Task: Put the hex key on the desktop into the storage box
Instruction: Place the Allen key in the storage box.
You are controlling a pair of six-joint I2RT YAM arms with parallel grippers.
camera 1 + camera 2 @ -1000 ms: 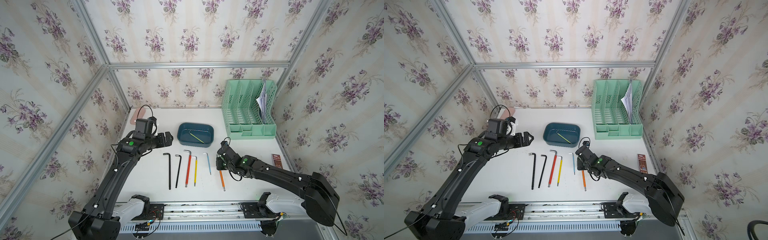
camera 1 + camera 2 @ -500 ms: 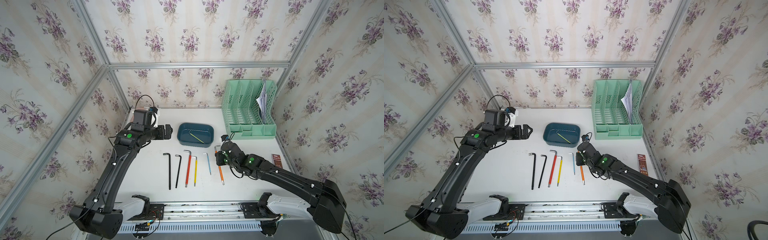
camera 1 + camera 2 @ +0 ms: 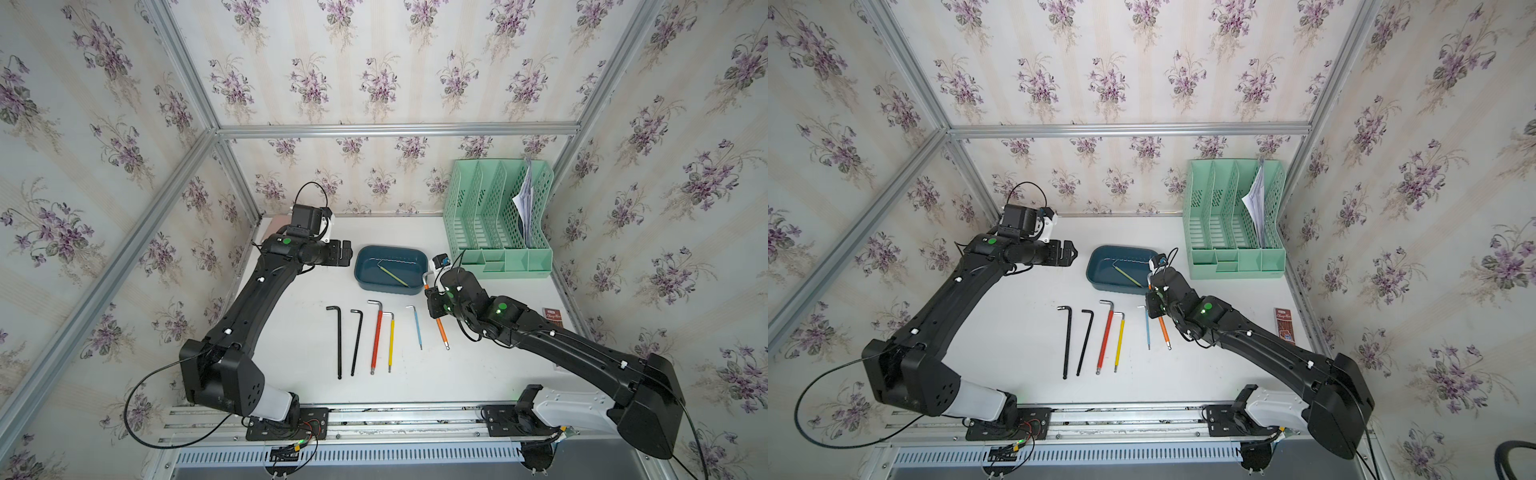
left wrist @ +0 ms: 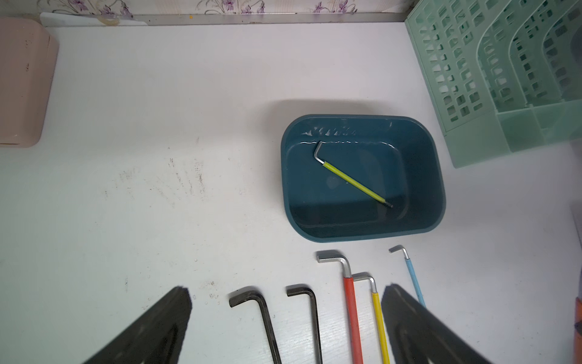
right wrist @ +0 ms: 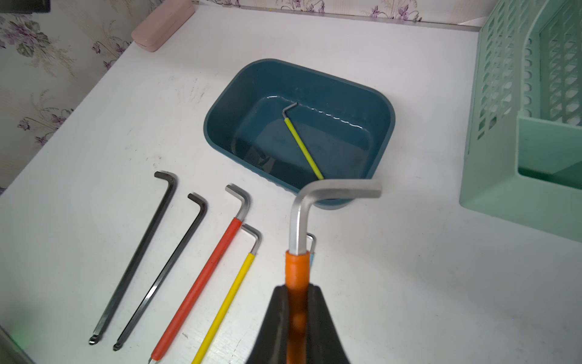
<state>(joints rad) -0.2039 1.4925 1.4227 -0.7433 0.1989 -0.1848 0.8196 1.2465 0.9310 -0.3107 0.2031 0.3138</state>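
Note:
My right gripper (image 3: pixel 434 297) (image 5: pixel 297 293) is shut on an orange-sleeved hex key (image 3: pixel 441 328) (image 5: pixel 296 268). It holds the key tilted above the desktop (image 3: pixel 299 332), with the silver bent end beside the front right corner of the storage box (image 3: pixel 361 266) (image 5: pixel 220 104). A green-yellow hex key (image 3: pixel 392 276) (image 4: pixel 354 182) lies inside the box. On the desktop lie two black keys (image 3: pixel 339 340), a red one (image 3: pixel 377 336), a yellow one (image 3: pixel 391 340) and a blue one (image 3: pixel 417 328). My left gripper (image 3: pixel 345 253) (image 4: pixel 286 288) hangs open and empty left of the box.
A mint-green file rack (image 3: pixel 494 216) with papers stands at the back right, close to the box. A pink case (image 4: pixel 22 82) lies in the back left corner. A small brown packet (image 3: pixel 552 318) lies by the right rail.
My right gripper has carried the orange hex key up off the desktop and toward the storage box. My left arm has drawn back and now points slantwise down toward the box's left side.

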